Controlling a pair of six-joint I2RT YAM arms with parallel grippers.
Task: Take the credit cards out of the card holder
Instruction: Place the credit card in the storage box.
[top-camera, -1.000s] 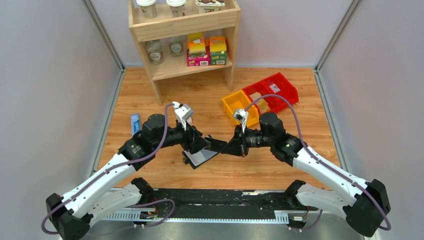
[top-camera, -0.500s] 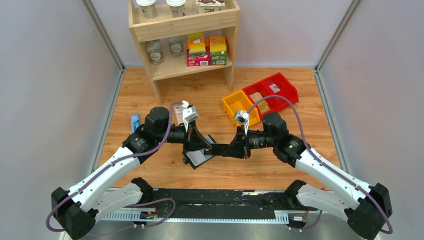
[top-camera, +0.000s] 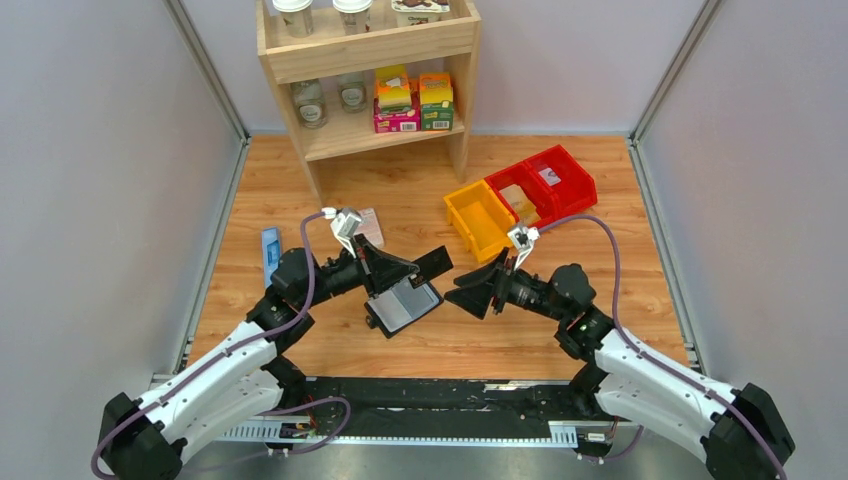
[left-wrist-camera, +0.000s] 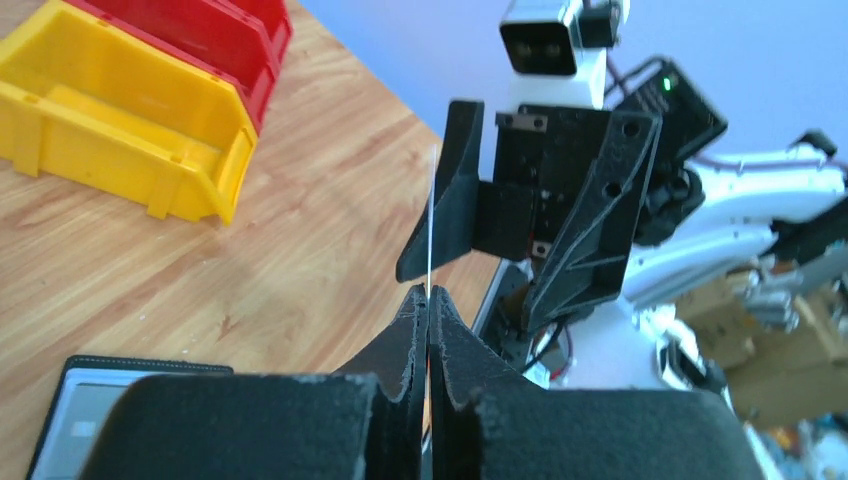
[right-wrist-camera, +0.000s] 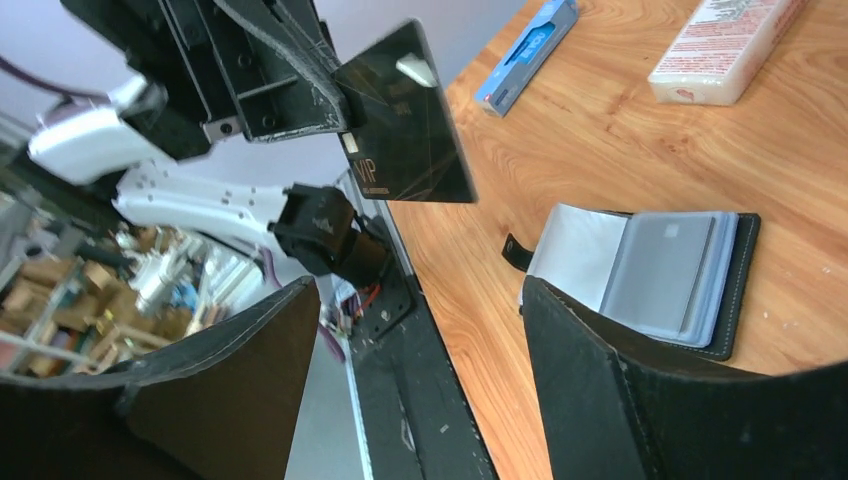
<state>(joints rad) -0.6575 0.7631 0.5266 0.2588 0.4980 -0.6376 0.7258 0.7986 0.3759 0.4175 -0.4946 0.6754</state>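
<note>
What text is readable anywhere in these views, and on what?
"VIP": on the dark credit card pinched in the left gripper.
Lettering on the blue box: too blurred to read.
Print on the pink-and-white box: too blurred to read.
Labels on the shelf cartons: too small to read.

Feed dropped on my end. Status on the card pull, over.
Left gripper shut on black card, held in the air. Right gripper open, empty. Card holder open flat, grey card in pocket. Nothing in the way.

Top view looks down — both close wrist views share the card holder (top-camera: 405, 305).
</note>
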